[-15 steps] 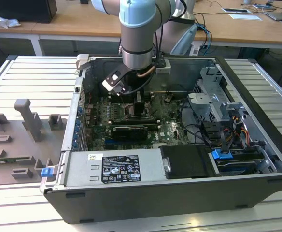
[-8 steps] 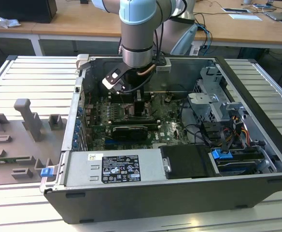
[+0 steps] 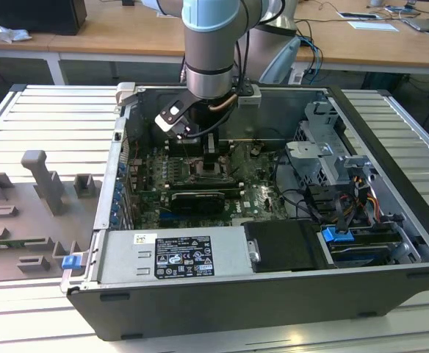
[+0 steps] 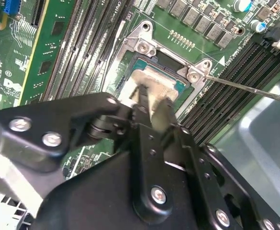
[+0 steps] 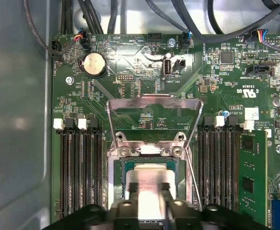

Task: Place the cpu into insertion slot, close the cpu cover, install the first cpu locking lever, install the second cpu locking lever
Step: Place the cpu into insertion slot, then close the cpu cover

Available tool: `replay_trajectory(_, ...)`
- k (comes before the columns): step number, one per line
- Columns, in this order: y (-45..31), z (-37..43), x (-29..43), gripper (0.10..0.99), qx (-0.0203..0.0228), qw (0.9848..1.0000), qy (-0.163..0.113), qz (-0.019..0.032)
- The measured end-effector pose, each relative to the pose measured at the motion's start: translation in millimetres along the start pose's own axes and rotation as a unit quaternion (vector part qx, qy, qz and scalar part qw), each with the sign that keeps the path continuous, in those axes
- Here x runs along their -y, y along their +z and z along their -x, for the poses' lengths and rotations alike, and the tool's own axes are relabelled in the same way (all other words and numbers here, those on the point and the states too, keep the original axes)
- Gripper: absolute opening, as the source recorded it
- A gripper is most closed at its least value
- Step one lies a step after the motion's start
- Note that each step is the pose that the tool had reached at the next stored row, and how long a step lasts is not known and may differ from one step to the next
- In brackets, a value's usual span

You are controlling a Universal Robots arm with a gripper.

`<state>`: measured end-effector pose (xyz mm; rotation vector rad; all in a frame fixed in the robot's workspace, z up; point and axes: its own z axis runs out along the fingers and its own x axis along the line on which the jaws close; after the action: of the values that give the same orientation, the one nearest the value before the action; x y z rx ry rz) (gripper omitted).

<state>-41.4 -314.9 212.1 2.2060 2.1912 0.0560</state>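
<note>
**Cpu at the slot, cover up: a crooked seat is the risk.**
Inside the case (image 3: 391,147), low over the board (image 5: 130,52), the gripper (image 5: 149,191) works beside the cover (image 5: 154,101), which stands hinged open at the slot (image 5: 152,151). Its fingers (image 5: 133,189) are set narrow and close above the cpu (image 5: 149,178) in the slot; I cannot tell whether it is seated. A tilted or offset chip could bend the contacts, and a slipping grip could drop it skewed on the rim.
</note>
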Motion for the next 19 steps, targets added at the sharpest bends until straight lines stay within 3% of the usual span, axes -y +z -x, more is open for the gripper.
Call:
replay_trajectory(3,-1.3,0.0,-0.1,0.11,0.0,1.0,0.0,-0.0001)
replay_trajectory(19,-11.7,-0.1,-0.6,0.106,0.0,1.0,0.0,-0.0003)
